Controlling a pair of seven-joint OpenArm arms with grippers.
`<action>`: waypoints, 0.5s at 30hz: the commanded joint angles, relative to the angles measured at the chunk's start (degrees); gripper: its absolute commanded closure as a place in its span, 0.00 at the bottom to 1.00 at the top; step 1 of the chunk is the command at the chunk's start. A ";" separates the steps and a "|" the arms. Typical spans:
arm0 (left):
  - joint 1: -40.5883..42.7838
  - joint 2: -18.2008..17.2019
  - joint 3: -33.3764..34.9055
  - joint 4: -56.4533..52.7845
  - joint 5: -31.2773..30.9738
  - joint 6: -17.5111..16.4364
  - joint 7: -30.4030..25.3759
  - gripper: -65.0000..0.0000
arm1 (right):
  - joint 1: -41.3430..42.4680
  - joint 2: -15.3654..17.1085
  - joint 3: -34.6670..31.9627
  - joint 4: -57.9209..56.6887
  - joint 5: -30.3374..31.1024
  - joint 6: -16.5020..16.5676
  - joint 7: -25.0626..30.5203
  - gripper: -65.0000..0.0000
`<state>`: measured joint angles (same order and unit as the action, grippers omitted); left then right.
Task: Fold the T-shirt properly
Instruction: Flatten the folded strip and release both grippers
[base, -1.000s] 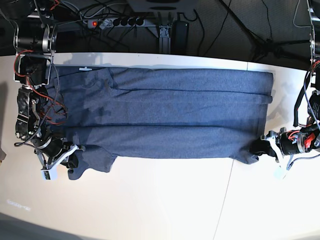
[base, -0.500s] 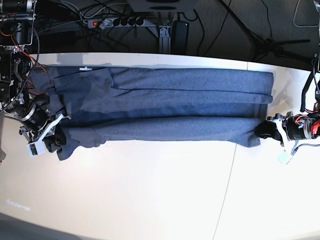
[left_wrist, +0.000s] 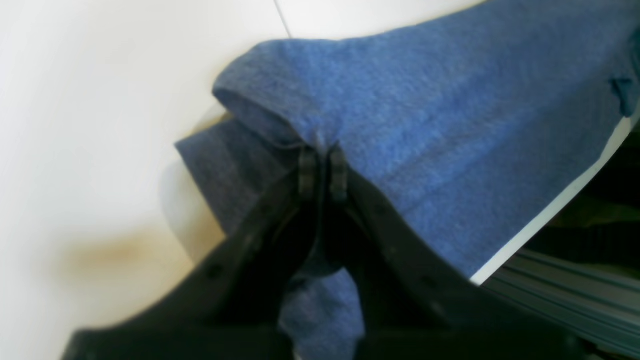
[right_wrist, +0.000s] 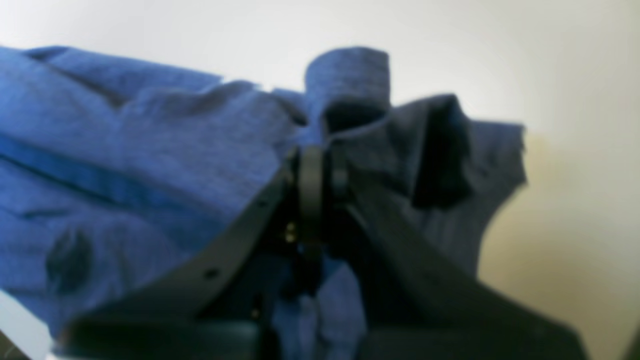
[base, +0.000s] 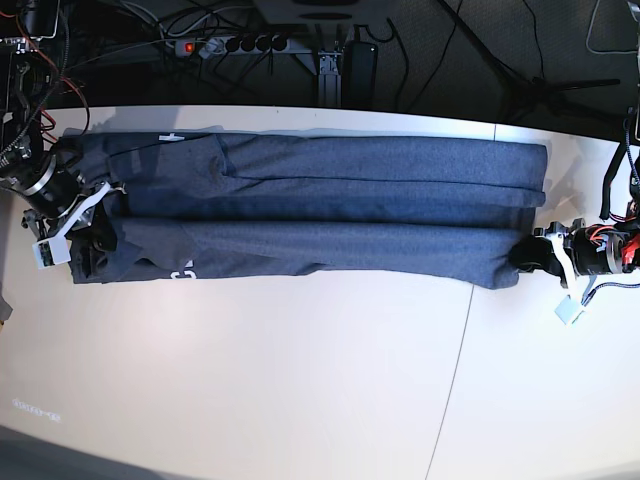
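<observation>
Your jaws on both arms are pinched tight on cloth: the left gripper bites a folded edge of the heathered blue-grey cotton T-shirt, and the right gripper clamps a bunched, ruffled bit of the same fabric, with a small loop of cloth standing up just past its tips.

In the base view you see the T-shirt stretched long across the far half of the white table, lying in lengthwise folds with the nearer band doubled over. The left gripper holds the nearer corner at that view's right end; the right gripper holds the nearer corner at its left end, where a scrap of white lettering shows on the turned-up side.

Behind the table's far edge you can make out a black power strip with a glowing red switch, among dark cables. The right wrist view is blurred, so finer detail of its grip is unclear.
</observation>
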<state>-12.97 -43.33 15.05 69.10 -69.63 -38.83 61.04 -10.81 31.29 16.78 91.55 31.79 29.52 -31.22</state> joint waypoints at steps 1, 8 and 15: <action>-1.14 -1.46 -0.50 0.70 -1.64 -1.17 0.46 1.00 | -0.07 1.22 0.96 0.94 0.37 3.93 0.96 1.00; -1.14 -1.77 -0.50 0.70 -9.81 -1.17 6.91 1.00 | -1.01 1.20 0.98 0.94 0.37 3.93 0.76 1.00; -1.11 -2.75 -0.50 0.70 -15.37 -1.17 11.91 1.00 | -0.98 1.18 0.98 0.92 0.37 3.91 0.76 1.00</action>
<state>-12.88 -44.77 15.05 69.10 -84.03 -38.83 73.30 -12.38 31.27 17.02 91.55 31.70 29.52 -31.64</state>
